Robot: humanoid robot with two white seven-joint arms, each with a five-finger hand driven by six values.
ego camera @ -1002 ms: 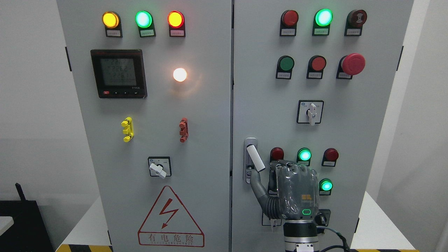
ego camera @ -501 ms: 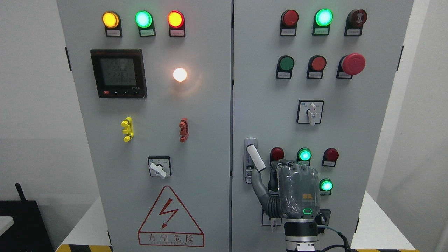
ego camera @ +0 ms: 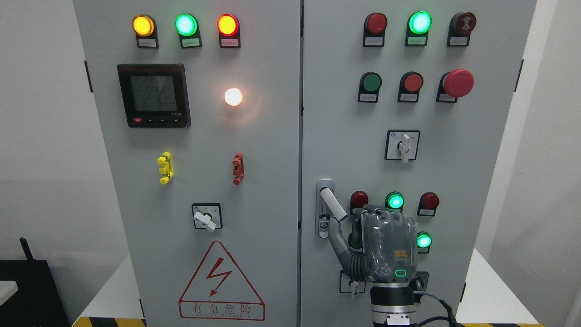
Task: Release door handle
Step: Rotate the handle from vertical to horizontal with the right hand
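On the right cabinet door (ego camera: 408,168), the white swing handle (ego camera: 332,204) is seen tilted out of its grey lock plate (ego camera: 323,227); it is judged rigid and smooth. Only the thumb of the right hand (ego camera: 386,245) is seen near its tip, the fingers curled, nothing grasped.

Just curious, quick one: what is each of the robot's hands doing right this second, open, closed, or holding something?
Right hand: back of hand faces the camera, thumb reaching up under the white door handle; whether it grips cannot be told.
Left hand: not in view.
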